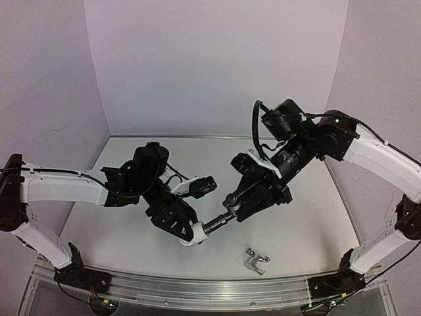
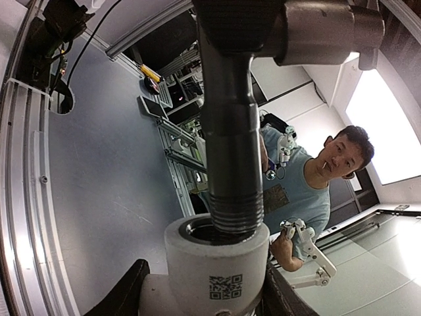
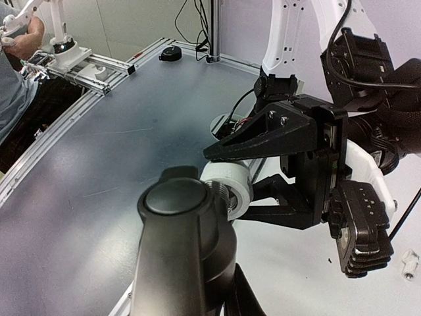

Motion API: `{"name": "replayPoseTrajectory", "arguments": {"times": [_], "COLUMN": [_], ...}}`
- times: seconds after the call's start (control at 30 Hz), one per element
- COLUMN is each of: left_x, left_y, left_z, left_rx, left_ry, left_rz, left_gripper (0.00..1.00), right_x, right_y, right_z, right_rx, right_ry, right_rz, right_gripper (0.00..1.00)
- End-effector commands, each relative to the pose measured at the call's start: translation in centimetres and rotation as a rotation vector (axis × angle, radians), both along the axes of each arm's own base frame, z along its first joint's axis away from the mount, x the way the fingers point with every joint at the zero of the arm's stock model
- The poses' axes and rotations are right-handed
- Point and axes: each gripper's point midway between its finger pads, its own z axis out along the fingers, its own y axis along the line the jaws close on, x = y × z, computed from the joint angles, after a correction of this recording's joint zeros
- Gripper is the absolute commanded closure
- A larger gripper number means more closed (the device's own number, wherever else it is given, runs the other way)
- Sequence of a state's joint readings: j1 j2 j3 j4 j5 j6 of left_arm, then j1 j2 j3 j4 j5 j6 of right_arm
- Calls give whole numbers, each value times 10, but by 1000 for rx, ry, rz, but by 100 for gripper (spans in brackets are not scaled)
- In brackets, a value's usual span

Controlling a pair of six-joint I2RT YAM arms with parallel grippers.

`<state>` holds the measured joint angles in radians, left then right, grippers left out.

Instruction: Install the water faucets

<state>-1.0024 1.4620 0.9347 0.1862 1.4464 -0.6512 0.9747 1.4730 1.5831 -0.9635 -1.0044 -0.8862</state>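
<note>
dark faucet (image 2: pixel 227 131): held by the right end effector (image 1: pixel 248 197), jaws closed tight on its body. its threaded tip sits just inside the mouth of the white fitting (image 2: pixel 217 270), most threads showing above the rim. the fitting is clamped in the left end effector (image 2: pixel 207 293), jaws about half wide on its sides. both parts are up off the desk (image 1: pixel 316 224), between the two end effectors.

step, as i read it: starting the first faucet's thread into the fitting, barely engaged.

next move needs: faucet axis kept in line with the bore, light push in, right wrist turning while the left holds the fitting steady. a tilted start risks cross-threading, and the wrist likely needs regrips.

chrome faucet (image 1: pixel 255 260): lying on the desk, well apart from the right end effector, on the side toward the arm bases, untouched. not yet installed.

count:
- faucets: 2 (1 dark in grip, 1 chrome on the desk)
- fittings: 1 held, plus 1 small white piece (image 3: pixel 409 263) on the desk beyond the left end effector, probably a second fitting, too small to be sure
- end effectors: 2, both loaded
</note>
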Motion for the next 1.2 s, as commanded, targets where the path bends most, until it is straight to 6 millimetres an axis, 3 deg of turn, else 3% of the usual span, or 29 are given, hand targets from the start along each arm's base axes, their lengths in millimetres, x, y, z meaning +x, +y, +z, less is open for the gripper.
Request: {"name": "replayPoseTrajectory", "arguments": {"times": [0.0, 0.63, 1.17], "left_x": [-2, -3, 13], "left_y": [-2, -14, -18], "left_z": [30, 28, 26], "left_rx": [-99, -90, -47], "left_ry": [-54, -55, -291], "left_rz": [-36, -34, 132], "left_gripper": [63, 66, 67], "right_x": [-4, -4, -6], "right_y": [6, 11, 18], "right_z": [10, 5, -9], "right_rx": [35, 18, -68], "right_ry": [-49, -85, 183], "right_rz": [31, 30, -29], "right_gripper": [100, 100, 100]}}
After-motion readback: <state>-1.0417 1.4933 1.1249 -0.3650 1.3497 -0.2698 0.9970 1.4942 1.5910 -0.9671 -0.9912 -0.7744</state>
